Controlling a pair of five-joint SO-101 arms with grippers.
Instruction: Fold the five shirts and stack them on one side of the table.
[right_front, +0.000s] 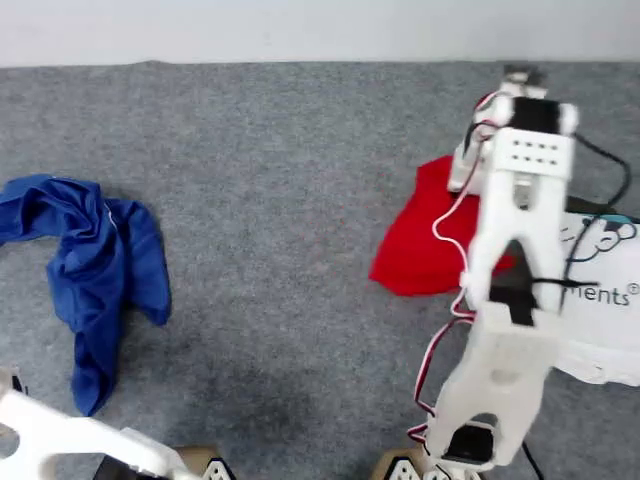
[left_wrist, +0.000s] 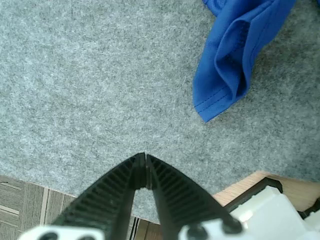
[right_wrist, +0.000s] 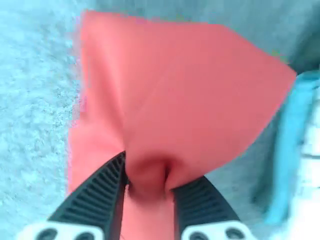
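Crumpled royal-blue cloth shirt (right_front: 95, 270) at nine o'clock, plain; bunched red cloth shirt (right_front: 425, 245) at three o'clock, plain; flat white cloth shirt (right_front: 612, 338) with dark lettering, teal trim; speckled grey felt table cover (right_front: 280, 200).

The broad middle of the grey surface (right_front: 300, 200) lies bare, open from its far edge to the near one. Toward the left arm (right_front: 60, 435) the crumpled blue shirt (right_front: 95, 260) blocks the way. Opposite lie the red shirt (right_front: 425, 240) and, just beside it, a white shirt (right_front: 610, 345) — with the right arm (right_front: 515, 250) stretched above both. The left arm sits low at the near corner, with bare surface ahead of its jaws.
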